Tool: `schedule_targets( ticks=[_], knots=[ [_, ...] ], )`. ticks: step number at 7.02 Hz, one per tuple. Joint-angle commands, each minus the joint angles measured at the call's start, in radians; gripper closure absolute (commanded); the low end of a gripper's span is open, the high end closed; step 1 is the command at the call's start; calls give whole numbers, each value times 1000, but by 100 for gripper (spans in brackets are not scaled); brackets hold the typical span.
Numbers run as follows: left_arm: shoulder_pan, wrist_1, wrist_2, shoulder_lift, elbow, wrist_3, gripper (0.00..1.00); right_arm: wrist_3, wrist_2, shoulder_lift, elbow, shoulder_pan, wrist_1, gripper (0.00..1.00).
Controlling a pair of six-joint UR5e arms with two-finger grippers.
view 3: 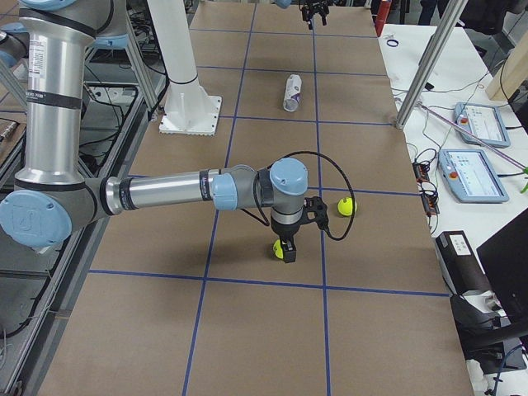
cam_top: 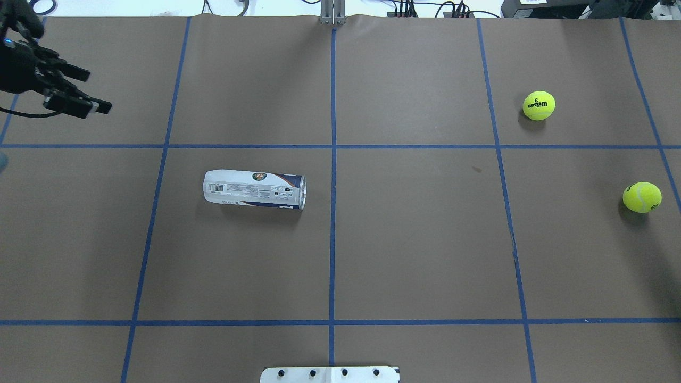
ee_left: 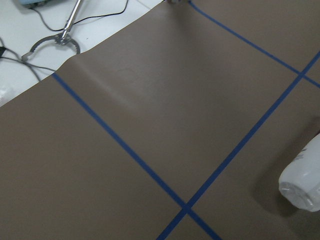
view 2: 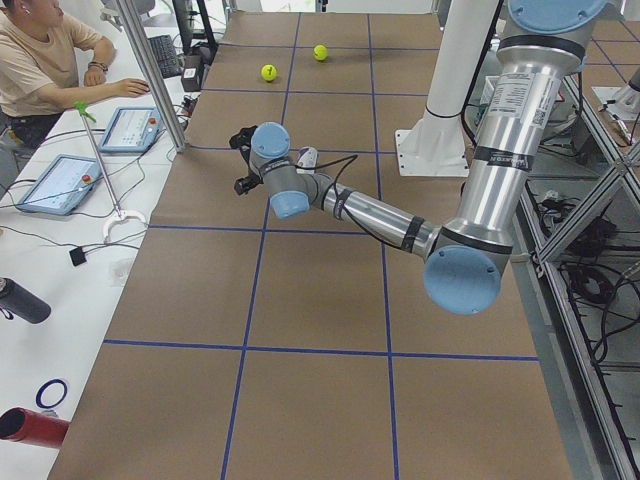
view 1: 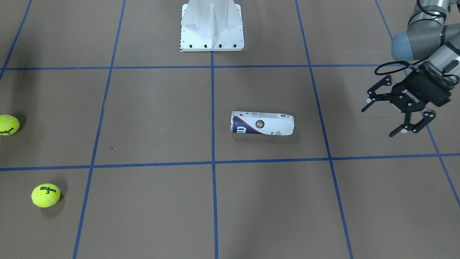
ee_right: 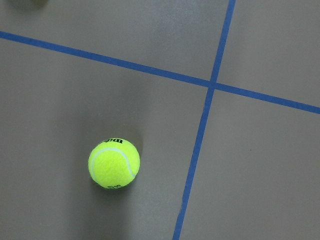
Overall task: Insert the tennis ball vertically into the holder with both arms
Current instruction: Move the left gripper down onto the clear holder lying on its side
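My left gripper (view 1: 379, 120) is wide open and empty, above the left edge of the tabletop (view 1: 143, 118). My right gripper (view 3: 286, 246) hangs over a tennis ball (ee_right: 114, 164) near the right edge; it is open. The holder (view 1: 262, 123) lies on its side near the middle.

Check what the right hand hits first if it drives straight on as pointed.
Probably the ball just under the right hand. The wrist view shows it off-centre, so the hand might meet bare table beside it instead.
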Motion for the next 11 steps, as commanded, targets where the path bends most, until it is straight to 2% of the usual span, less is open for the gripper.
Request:
schedule_targets(
  ticks=[1, 2, 4, 5, 6, 7, 9, 11],
  knots=[
    [157, 1, 23, -131, 28, 1, 1, 0, -2, 3, 0, 0, 48, 0],
    [215, 3, 24, -163, 33, 1, 1, 1, -6, 0, -17, 0, 167, 0],
    [269, 76, 26, -220, 30, 53, 1, 1, -2, -8, -66, 1, 200, 0],
    [294, 210, 41, -290, 30, 117, 1, 0, 6, -11, -77, 1, 203, 0],
    [350, 301, 131, -349, 32, 170, 1, 1, 10, -14, -83, 1, 203, 0],
    [413, 316, 256, -370, 38, 243, 1, 6, 10, -14, -85, 1, 201, 0],
    [427, 316, 288, -384, 100, 387, 1, 30, 10, -8, -80, 1, 201, 0],
    [430, 316, 288, -374, 122, 468, 1, 147, 24, -1, -72, 0, 203, 0]
  ],
)
